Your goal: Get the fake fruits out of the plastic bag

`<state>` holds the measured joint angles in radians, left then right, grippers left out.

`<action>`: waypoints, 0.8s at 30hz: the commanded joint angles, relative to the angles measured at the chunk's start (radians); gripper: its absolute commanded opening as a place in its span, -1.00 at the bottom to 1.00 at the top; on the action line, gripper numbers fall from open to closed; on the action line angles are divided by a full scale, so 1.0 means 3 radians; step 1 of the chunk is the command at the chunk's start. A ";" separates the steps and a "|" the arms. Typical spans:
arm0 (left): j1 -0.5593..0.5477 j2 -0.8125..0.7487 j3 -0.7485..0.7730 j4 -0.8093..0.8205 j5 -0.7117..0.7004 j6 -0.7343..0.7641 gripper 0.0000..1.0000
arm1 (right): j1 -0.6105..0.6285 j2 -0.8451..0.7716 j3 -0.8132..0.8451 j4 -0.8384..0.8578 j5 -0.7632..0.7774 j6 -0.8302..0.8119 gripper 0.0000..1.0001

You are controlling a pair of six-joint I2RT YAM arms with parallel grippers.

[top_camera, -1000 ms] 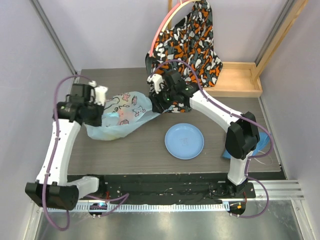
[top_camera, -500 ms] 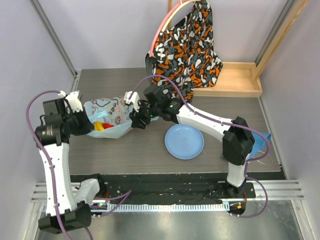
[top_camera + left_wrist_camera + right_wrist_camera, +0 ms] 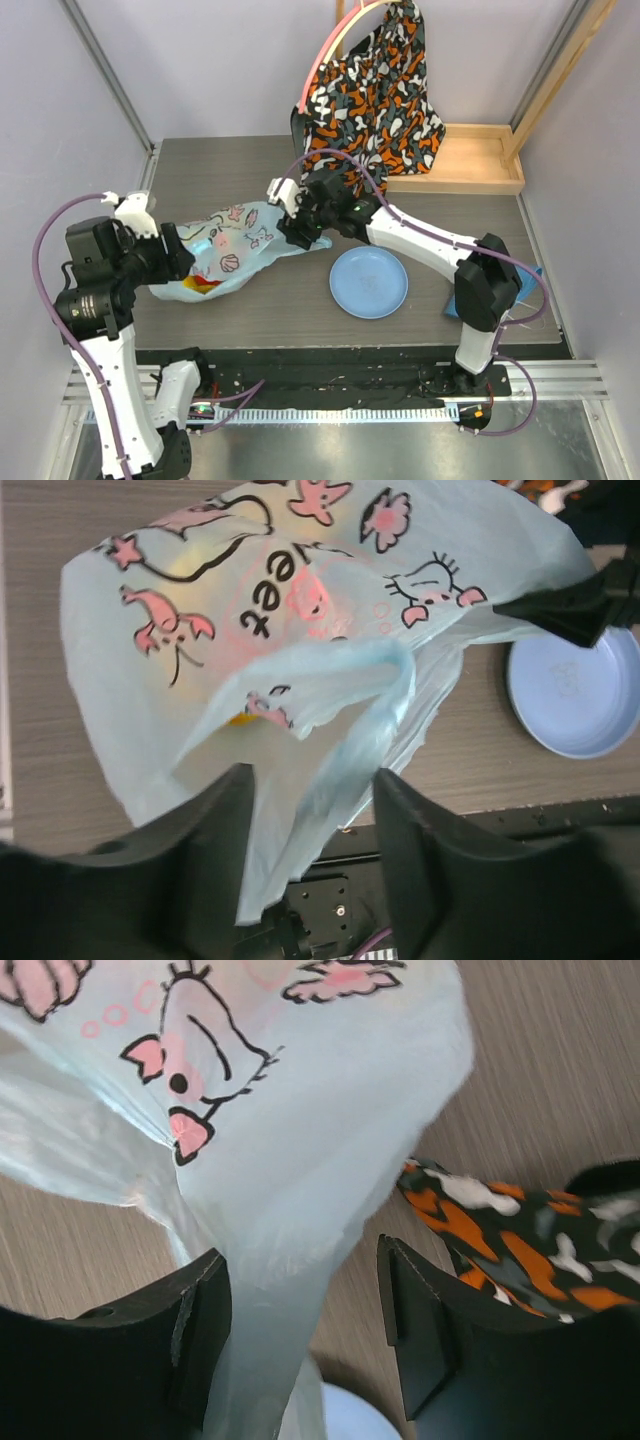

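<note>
Stretching between the two arms, the thin translucent light-blue plastic bag [image 3: 240,240] with pink cartoon prints spans the dark wood-grain bench [image 3: 250,170] slantwise. Its narrow end is at the right arm's fingers [image 3: 200,1340] and its wide end at the left arm's fingers [image 3: 235,825].

Left arm's fingers: apart, with a folded edge of the plastic bag running between them. Right arm's fingers: apart, with film lying against one finger and bare bench showing beside the other.

The fake fruits [image 3: 205,287] show only as yellow and red patches at the bag's left end, in or at its mouth; single fruits cannot be told apart.

A round pale-blue plate [image 3: 368,282] lies on the bench to the right of the bag, near it but not touching. An orange, black and white patterned cloth [image 3: 375,90] hangs at the far edge.
</note>
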<state>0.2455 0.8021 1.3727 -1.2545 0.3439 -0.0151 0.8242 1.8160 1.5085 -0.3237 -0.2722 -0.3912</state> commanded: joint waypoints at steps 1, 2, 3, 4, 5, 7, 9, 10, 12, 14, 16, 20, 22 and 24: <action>0.0025 0.0041 -0.0127 0.0060 0.0586 0.0096 0.19 | -0.0088 -0.0316 -0.0018 -0.0010 0.0079 0.0015 0.22; 0.0025 0.0077 -0.0137 0.0060 0.0668 0.0101 0.20 | -0.0088 -0.0306 -0.0002 -0.0015 0.0089 0.0041 0.22; 0.0025 0.0138 -0.0137 0.0050 0.0719 0.0101 0.22 | -0.0088 -0.0296 0.0043 -0.0030 0.0150 0.0071 0.22; 0.0020 0.0184 -0.0137 0.0045 0.0781 0.0106 0.23 | -0.0088 -0.0296 0.0069 -0.0036 0.0201 0.0107 0.22; 0.0020 0.0225 -0.0117 0.0020 0.0812 0.0127 0.23 | -0.0093 -0.0291 0.0095 -0.0041 0.0262 0.0118 0.22; 0.0000 0.0358 -0.0015 -0.0082 0.0848 0.0224 0.24 | -0.0088 -0.0296 0.0126 -0.0031 0.0400 0.0092 0.22; -0.0010 0.0430 0.0072 -0.0200 0.0848 0.0321 0.23 | -0.0088 -0.0270 0.0151 0.0025 0.0457 0.0046 0.22; -0.0015 0.0476 0.0108 -0.0241 0.0853 0.0357 0.23 | -0.0093 -0.0245 0.0166 0.0041 0.0518 0.0041 0.22; -0.0021 0.0517 0.0225 -0.0373 0.0863 0.0464 0.18 | -0.0094 -0.0179 0.0278 0.0046 0.0564 0.0077 0.22; -0.0026 0.0588 0.0378 -0.0512 0.0883 0.0581 0.16 | -0.0104 -0.0081 0.0371 0.0041 0.0656 0.0118 0.22; -0.0026 0.0655 0.0476 -0.0731 0.0884 0.0755 0.17 | -0.0104 -0.0010 0.0493 0.0031 0.0677 0.0143 0.22; -0.0066 0.0773 0.0583 -0.1003 0.1063 0.0935 0.25 | -0.0104 0.0072 0.0637 -0.0036 0.0677 0.0097 0.23; -0.0102 0.0742 0.0553 -0.0983 0.1073 0.0940 0.34 | -0.0104 0.0077 0.0652 -0.0071 0.0667 0.0092 0.23; -0.0204 0.0727 0.0492 -0.0957 0.0946 0.0960 0.36 | -0.0104 0.0032 0.0647 -0.0117 0.0621 0.0107 0.23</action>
<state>0.2222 1.0271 1.5219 -1.3403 0.6220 0.2218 0.7925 1.8351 1.6627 -0.3489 -0.0898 -0.3645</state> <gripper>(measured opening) 0.669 0.616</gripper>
